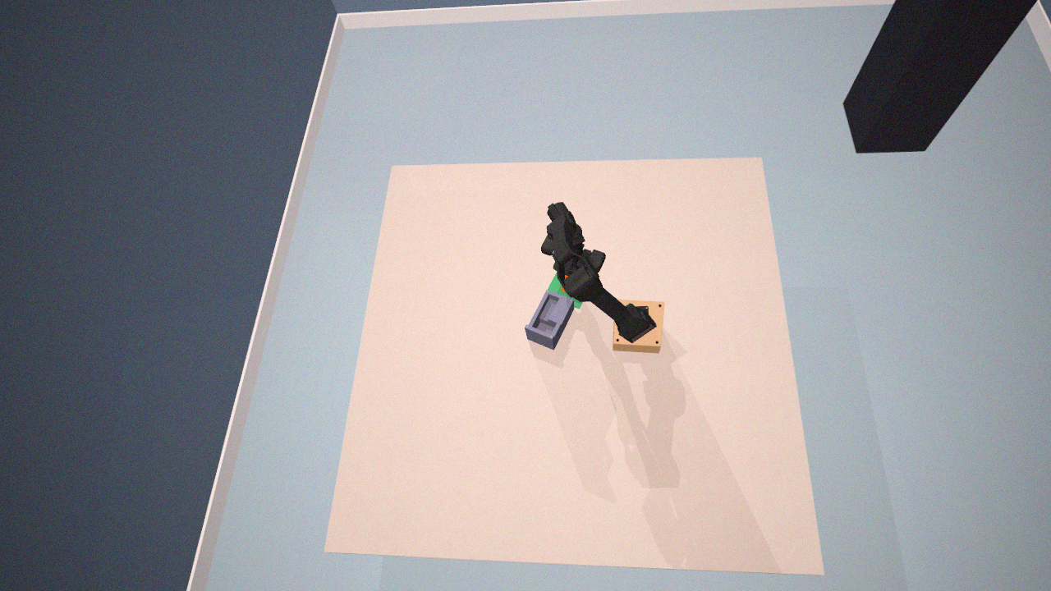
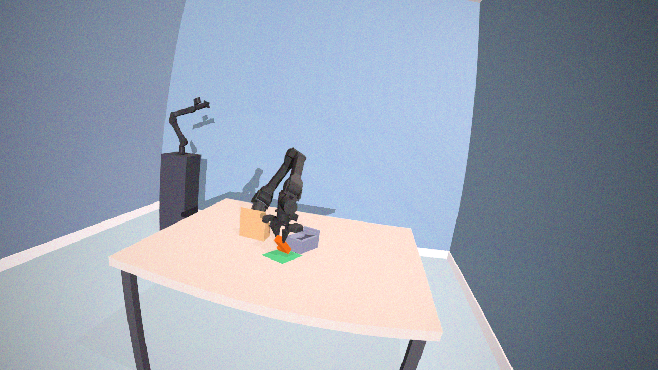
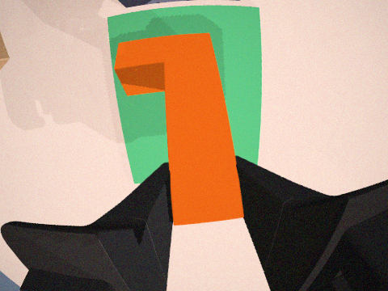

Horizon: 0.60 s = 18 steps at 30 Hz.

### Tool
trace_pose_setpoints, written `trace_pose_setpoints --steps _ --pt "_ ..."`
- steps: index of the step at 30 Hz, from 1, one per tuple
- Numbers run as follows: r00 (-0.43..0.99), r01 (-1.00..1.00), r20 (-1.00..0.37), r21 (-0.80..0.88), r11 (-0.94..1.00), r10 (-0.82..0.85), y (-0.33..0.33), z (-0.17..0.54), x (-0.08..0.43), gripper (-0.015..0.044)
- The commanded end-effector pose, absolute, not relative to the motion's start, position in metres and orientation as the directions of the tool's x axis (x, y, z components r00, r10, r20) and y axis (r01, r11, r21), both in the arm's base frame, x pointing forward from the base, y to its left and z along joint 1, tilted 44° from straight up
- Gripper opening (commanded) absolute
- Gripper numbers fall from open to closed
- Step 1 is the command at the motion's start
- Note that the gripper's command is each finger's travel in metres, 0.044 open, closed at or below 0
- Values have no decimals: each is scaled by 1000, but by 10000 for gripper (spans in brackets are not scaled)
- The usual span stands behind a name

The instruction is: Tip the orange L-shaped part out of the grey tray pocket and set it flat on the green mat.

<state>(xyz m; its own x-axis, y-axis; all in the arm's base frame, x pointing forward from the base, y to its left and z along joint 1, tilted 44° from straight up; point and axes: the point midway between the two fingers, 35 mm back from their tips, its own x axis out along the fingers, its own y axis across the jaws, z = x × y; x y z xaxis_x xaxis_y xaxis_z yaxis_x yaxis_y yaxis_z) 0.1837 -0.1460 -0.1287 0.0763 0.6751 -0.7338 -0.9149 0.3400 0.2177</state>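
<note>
Gripper (image 2: pixel 280 239) (image 3: pixel 200 167) part-open, clamped on straight end of orange L-shaped part (image 1: pixel 564 283) (image 2: pixel 281 244) (image 3: pixel 194 121). Part hangs tilted over green mat (image 1: pixel 554 283) (image 2: pixel 281 258) (image 3: pixel 246 81); grey tray (image 1: pixel 562 314) (image 2: pixel 309 243) just beside mat. Lowering step, likely: it should level the part, centre it on the mat, descend gently, release only once flat, since early release could flip it.

No lettering, label, brand, number or sign can be read on anything.
</note>
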Motion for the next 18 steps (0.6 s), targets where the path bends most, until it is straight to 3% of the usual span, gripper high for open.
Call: trace_pose_setpoints --steps 1,8,18 --pt "79 -912 -732 221 345 677 -145 -129 184 0" --pt "76 -915 -733 218 340 676 -146 -129 184 0" --pt "76 -915 -734 218 340 675 -148 -127 184 263"
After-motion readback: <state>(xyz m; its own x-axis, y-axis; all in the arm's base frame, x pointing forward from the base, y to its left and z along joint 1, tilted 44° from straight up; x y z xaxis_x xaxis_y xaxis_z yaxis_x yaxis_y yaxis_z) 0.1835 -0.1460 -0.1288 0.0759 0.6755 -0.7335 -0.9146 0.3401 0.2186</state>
